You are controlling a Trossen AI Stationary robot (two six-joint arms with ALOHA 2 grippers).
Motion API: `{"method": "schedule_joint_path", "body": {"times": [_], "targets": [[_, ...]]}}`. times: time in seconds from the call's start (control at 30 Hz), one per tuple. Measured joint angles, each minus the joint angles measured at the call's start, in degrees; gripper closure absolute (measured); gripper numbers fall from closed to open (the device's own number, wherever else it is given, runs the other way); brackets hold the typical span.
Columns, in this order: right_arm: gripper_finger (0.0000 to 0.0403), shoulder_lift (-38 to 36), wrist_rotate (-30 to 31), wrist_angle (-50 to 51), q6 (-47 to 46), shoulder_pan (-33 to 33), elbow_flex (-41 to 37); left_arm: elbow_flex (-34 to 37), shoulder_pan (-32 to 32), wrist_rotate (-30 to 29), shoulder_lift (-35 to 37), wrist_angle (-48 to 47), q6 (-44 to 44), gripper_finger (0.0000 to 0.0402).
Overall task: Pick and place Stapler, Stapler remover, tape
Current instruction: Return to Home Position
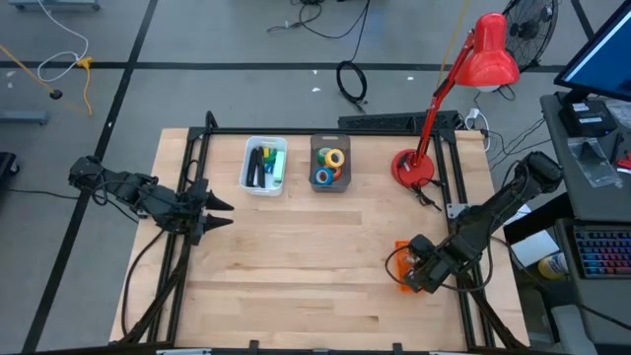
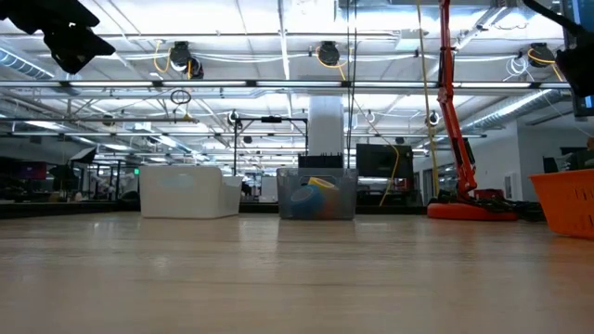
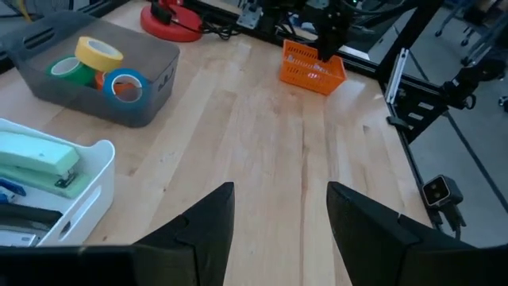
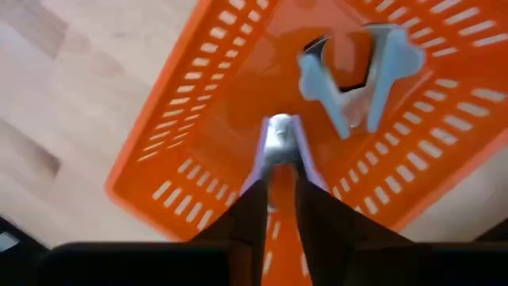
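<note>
On the wooden table (image 1: 296,286), the left gripper (image 1: 227,213) hangs well to the left of the grey bin (image 1: 315,168), a little nearer the table's front edge. Its 2 fingers (image 3: 202,226) stand wide apart, with nothing between them. They point across the boards toward the far side.

Just left of the grey bin stands a white bin (image 1: 244,176), the 2 close together but not touching. A green stapler (image 3: 36,159) lies inside it. The other things packed beside the stapler are too dark to make out.

The grey bin itself holds all 4 rolls of tape: yellow tape (image 3: 99,54) leaning on top, green tape (image 3: 67,71) beside it, blue tape (image 3: 125,85) standing on edge against the near wall, and a sliver of orange tape (image 3: 101,79) showing between them.

To the right of the grey bin is a red desk lamp (image 1: 412,168), its base on the table and its shade raised above the back edge.

Farther right of the grey bin, and well forward of it, the orange basket (image 1: 398,254) sits near the table's right edge. The right gripper (image 1: 418,274) is down over it. Seen from the wrist, its claw is drawn nearly together on the purple staple remover (image 4: 279,143), pinched at the tips just above the basket floor. The light blue staple remover (image 4: 361,67) lies loose in the same basket, apart from the purple one.
</note>
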State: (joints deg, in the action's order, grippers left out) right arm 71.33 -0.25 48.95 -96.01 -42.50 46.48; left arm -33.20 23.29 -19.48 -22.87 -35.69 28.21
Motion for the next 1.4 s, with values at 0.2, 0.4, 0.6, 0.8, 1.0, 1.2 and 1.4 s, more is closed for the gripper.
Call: {"method": "schedule_joint_path", "body": {"times": [0.2,0.4,0.6,0.8,1.0,1.2,1.4], "targets": [[0.0322,-4.8,4.3,-2.5,-1.0,-0.2,0.0,0.0,0.0,2.3,1.4,5.9,-8.6,0.0199],[0.0327,-13.5,18.8,-6.2,7.0,-0.3,0.0,0.8,0.0,4.2,4.6,6.9,-10.4,0.0199],[0.0329,-21.8,30.6,-6.8,19.1,1.6,0.0,4.7,0.0,4.0,5.7,11.2,-9.7,0.0199],[0.0328,-27.1,31.5,-10.1,41.0,6.8,0.0,11.7,0.0,3.9,5.6,23.9,-10.8,0.0199],[0.0328,-32.2,23.5,-7.7,55.6,17.3,0.0,14.2,-0.1,0.7,5.5,29.1,-13.3,0.0199],[0.0329,-37.7,15.1,-6.9,66.1,30.5,0.0,14.2,-2.5,-0.6,5.5,29.6,-13.3,0.0199],[0.033,-45.0,10.6,-0.3,67.0,37.8,0.0,14.2,-4.2,-0.6,7.1,29.6,-14.5,0.0199]]}}
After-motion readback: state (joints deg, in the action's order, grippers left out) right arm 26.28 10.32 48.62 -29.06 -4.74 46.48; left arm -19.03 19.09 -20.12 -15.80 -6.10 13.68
